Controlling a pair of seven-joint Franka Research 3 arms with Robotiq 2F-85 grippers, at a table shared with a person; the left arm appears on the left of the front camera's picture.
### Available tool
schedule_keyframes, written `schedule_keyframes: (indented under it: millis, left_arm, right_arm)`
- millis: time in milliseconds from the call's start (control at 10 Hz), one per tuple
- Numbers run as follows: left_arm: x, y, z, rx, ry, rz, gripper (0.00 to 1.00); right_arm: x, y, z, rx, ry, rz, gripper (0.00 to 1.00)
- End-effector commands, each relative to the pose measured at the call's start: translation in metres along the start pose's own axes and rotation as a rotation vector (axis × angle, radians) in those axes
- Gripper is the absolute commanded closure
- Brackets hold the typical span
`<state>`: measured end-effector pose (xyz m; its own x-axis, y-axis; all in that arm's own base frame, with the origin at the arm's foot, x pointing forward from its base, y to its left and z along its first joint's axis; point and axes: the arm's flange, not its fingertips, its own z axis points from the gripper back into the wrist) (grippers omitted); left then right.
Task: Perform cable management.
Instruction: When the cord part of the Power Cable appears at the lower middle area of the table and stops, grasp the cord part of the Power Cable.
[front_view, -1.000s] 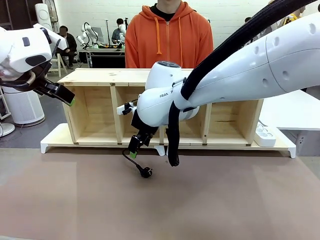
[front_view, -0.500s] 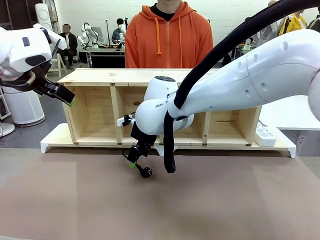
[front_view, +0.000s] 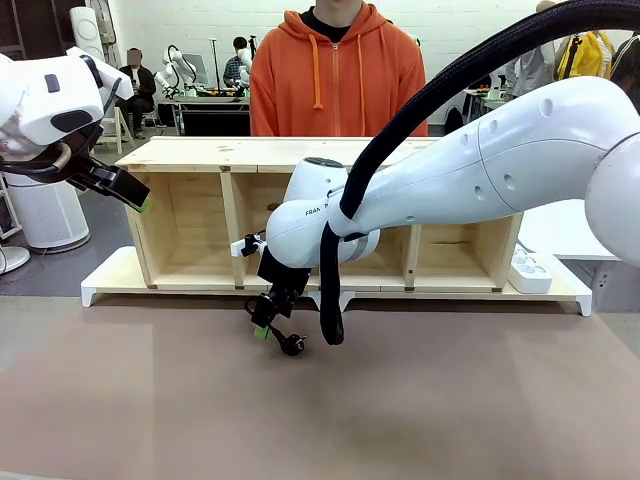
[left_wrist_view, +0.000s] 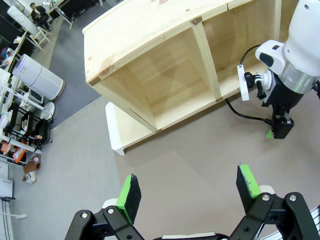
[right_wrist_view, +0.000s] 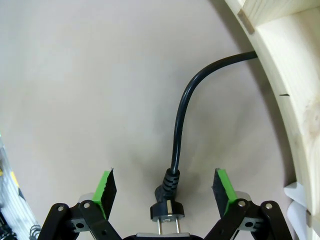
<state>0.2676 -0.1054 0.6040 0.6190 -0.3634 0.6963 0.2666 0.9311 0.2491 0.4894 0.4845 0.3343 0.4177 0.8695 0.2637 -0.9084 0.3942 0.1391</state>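
As right gripper (right_wrist_view: 164, 175) (spread wide) straddles the cable (right_wrist_view: 178, 120), shelf (right_wrist_view: 287, 75) edge lies near.

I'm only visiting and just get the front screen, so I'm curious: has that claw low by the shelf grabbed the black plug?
Observer: Not yet. In the right wrist view the right gripper is open around the plug, with a gap on each side.
Operator: Where does its cord go?
Observer: The cable curves away across the table to the foot of the wooden shelf.
Operator: And the other claw?
Observer: The left wrist view shows the left gripper open too, with nothing in it.
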Motion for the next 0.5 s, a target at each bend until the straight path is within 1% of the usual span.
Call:
schedule_keyframes:
  millis: [0, 400]
  left_arm:
    - [0.002, 0.001, -0.001, 0.002, -0.012, -0.008, 0.00]
    - [0.002, 0.001, -0.001, 0.002, -0.012, -0.008, 0.00]
  right_arm:
    - [-0.002, -0.006, -0.010, 0.031, -0.004, 0.020, 0.00]
    - [-0.010, -0.008, -0.023, 0.009, -0.023, 0.055, 0.00]
